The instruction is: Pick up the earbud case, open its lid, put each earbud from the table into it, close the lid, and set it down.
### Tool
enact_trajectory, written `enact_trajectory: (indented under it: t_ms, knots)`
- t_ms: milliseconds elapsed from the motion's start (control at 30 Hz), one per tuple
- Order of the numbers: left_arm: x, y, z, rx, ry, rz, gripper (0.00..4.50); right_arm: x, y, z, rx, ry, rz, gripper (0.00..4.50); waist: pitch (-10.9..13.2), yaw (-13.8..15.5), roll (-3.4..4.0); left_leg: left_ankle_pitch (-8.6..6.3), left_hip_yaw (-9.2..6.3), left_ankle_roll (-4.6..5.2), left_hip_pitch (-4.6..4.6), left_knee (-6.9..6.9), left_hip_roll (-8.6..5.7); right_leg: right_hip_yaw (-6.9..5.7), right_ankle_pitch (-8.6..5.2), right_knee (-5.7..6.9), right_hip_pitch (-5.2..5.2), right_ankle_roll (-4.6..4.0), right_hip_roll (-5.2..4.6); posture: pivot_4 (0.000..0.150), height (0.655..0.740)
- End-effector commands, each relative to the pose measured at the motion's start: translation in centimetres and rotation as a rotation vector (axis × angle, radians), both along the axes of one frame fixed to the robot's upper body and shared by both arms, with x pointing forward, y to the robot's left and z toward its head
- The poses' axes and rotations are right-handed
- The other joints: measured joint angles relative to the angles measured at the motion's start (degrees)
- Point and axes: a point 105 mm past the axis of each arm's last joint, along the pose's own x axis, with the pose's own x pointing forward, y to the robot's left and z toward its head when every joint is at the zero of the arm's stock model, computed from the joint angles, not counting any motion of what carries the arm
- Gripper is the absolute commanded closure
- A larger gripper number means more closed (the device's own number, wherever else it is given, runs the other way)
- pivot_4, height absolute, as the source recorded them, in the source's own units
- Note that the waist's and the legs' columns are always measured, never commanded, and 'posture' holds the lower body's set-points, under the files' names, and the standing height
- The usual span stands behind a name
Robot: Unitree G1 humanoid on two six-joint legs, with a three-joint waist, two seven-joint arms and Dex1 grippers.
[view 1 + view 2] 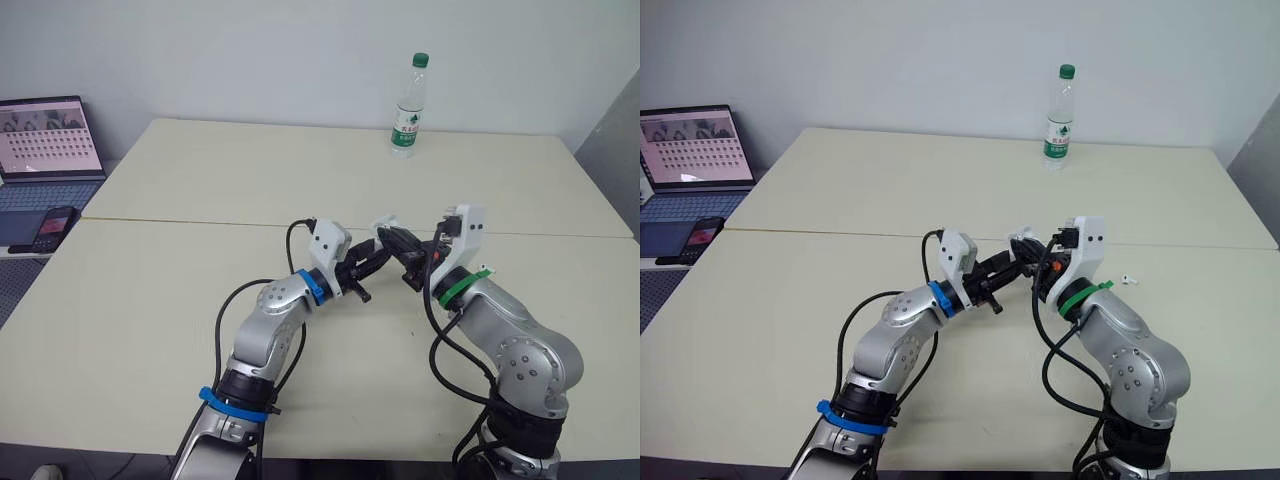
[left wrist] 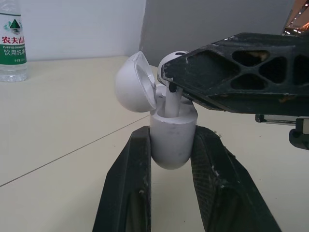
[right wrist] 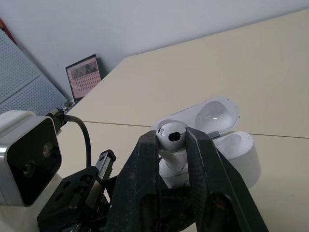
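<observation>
Over the middle of the pale table (image 1: 200,170), the left gripper (image 2: 173,131) held the white earbud case (image 2: 171,147) clear of the surface. Its two black fingers were clamped against the case's rounded sides, and the lid (image 2: 131,82) was swung back and open. The right gripper (image 3: 170,138) met it from the opposite side, its fingers pinching one earbud (image 3: 170,130) by the head, with the stem already lowered into the mouth of the case. A second earbud (image 1: 1127,279) lay on the surface toward the right edge, just beside the right arm. A water bottle (image 1: 408,105) stood upright near the far edge. Off the left edge, an open laptop (image 1: 45,150) and a phone (image 1: 55,225) sat on a separate stand.
</observation>
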Motion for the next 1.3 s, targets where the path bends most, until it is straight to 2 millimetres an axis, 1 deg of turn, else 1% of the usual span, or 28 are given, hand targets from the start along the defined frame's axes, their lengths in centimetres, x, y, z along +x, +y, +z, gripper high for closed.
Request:
enact_trajectory:
  t_ms: [33, 267, 333, 400, 433, 533, 633, 667, 767, 867, 1033, 1200, 1233, 1267, 1300]
  knots:
    - [-1.0, -0.6, 3.5, -0.085, -0.114, -0.029, 3.72, -0.1, 0.1, -0.8, -0.028, 0.024, 0.001, 4.11, 0.0, 0.0, 0.00, 0.00, 0.00, 0.00, 0.00, 0.00, 0.00, 0.00, 0.00, 0.00, 0.00, 0.00, 0.00, 0.150, 0.7362]
    - [-1.2, -0.7, 3.5, -0.089, -0.115, -0.032, 3.72, 0.0, 0.3, -0.9, -0.044, 0.022, 0.007, 4.11, 0.0, 0.0, -0.01, 0.00, -0.01, 0.00, -0.01, -0.01, 0.01, 0.01, 0.00, -0.01, 0.00, 0.00, 0.01, 0.150, 0.7362]
    - [-1.2, -0.7, 3.5, -0.090, -0.114, -0.030, 3.72, 0.0, 0.3, -0.9, -0.046, 0.020, 0.009, 3.37, 0.0, 0.0, -0.01, 0.00, -0.01, 0.00, -0.01, -0.02, 0.01, 0.01, 0.00, -0.02, 0.00, 0.00, 0.01, 0.150, 0.7362]
    - [-1.1, -0.6, 3.4, -0.089, -0.113, -0.025, 3.72, -0.1, 0.3, -0.8, -0.049, 0.012, 0.008, 2.78, 0.0, 0.0, -0.01, 0.00, 0.00, 0.00, -0.01, -0.02, 0.01, 0.02, 0.00, -0.03, 0.00, 0.00, 0.01, 0.150, 0.7362]
    - [-1.1, -0.6, 3.4, -0.090, -0.111, -0.021, 3.72, -0.1, 0.2, -0.7, -0.049, 0.006, 0.007, 2.39, 0.0, 0.0, -0.01, 0.00, -0.01, 0.00, -0.01, -0.02, 0.01, 0.01, 0.00, -0.03, 0.00, 0.00, 0.01, 0.150, 0.7362]
    - [-1.0, -0.5, 3.3, -0.090, -0.108, -0.013, 3.72, -0.1, 0.1, -0.1, -0.041, -0.020, 0.002, 1.43, 0.0, 0.0, -0.01, 0.00, -0.01, 0.00, -0.01, -0.02, 0.01, 0.01, 0.00, -0.04, 0.00, 0.00, 0.01, 0.150, 0.7362]
    - [-1.1, -0.4, 3.2, -0.090, -0.105, -0.011, 3.72, -0.2, -0.1, 0.4, -0.046, -0.046, -0.004, 0.30, 0.0, 0.0, -0.01, 0.00, 0.00, 0.00, -0.01, -0.03, 0.01, 0.02, 0.00, -0.05, 0.00, 0.00, 0.01, 0.150, 0.7362]
    - [-1.1, -0.4, 3.2, -0.090, -0.104, -0.011, 3.72, -0.2, -0.1, 0.5, -0.052, -0.055, -0.005, 0.03, 0.0, 0.0, -0.01, 0.00, 0.00, 0.00, -0.01, -0.03, 0.01, 0.01, 0.00, -0.05, 0.00, 0.00, 0.01, 0.150, 0.7362]
    - [-1.1, -0.3, 3.2, -0.087, -0.102, -0.011, 3.72, -0.5, -0.3, 0.9, -0.064, -0.083, -0.004, 0.03, 0.0, 0.0, -0.01, 0.00, -0.01, 0.00, -0.02, -0.04, 0.01, 0.02, 0.00, -0.07, 0.00, 0.00, 0.01, 0.150, 0.7362]
    - [-1.1, -0.2, 3.1, -0.084, -0.102, -0.009, 3.72, -0.9, -0.8, 1.7, -0.065, -0.128, 0.000, 0.03, 0.0, 0.0, -0.02, -0.01, 0.01, 0.00, -0.02, -0.05, 0.02, 0.03, 0.00, -0.08, 0.00, 0.00, 0.01, 0.150, 0.7362]
    - [-1.0, 0.3, 3.0, -0.064, -0.104, -0.004, 3.72, -0.7, -3.5, 3.2, -0.116, -0.187, -0.014, 0.03, 0.0, 0.0, -0.03, 0.00, 0.01, 0.01, -0.02, -0.04, 0.00, 0.02, 0.00, -0.08, 0.00, 0.01, 0.02, 0.150, 0.7362]
    - [-0.9, 1.6, 2.3, -0.012, -0.110, 0.009, 3.72, 0.2, -8.4, 3.8, -0.283, -0.177, -0.008, 0.03, 0.1, 0.1, -0.03, -0.01, 0.06, 0.02, -0.02, -0.06, -0.01, -0.01, -0.01, -0.14, 0.00, 0.01, 0.02, 0.150, 0.7362]
    - [-0.8, 2.0, 2.3, 0.007, -0.128, 0.023, 3.72, 0.6, -9.8, 3.8, -0.314, -0.159, -0.018, 0.03, 0.1, 0.1, -0.02, -0.01, 0.04, 0.02, -0.02, -0.08, 0.02, 0.01, -0.01, -0.17, 0.01, 0.01, 0.04, 0.150, 0.7362]
    - [-0.8, 2.2, 2.3, 0.021, -0.142, 0.032, 3.72, 0.8, -10.9, 3.8, -0.334, -0.146, -0.024, 0.03, 0.1, 0.1, -0.02, -0.01, 0.04, 0.02, -0.02, -0.11, 0.03, 0.03, -0.01, -0.18, 0.01, 0.00, 0.06, 0.150, 0.7362]
    - [-0.6, 2.6, 2.1, 0.047, -0.167, 0.050, 3.72, 1.1, -12.5, 3.2, -0.370, -0.105, -0.030, 0.03, 0.1, 0.1, -0.02, -0.01, 0.05, 0.02, -0.02, -0.10, 0.05, 0.06, -0.01, -0.18, 0.00, 0.00, 0.09, 0.150, 0.7362]
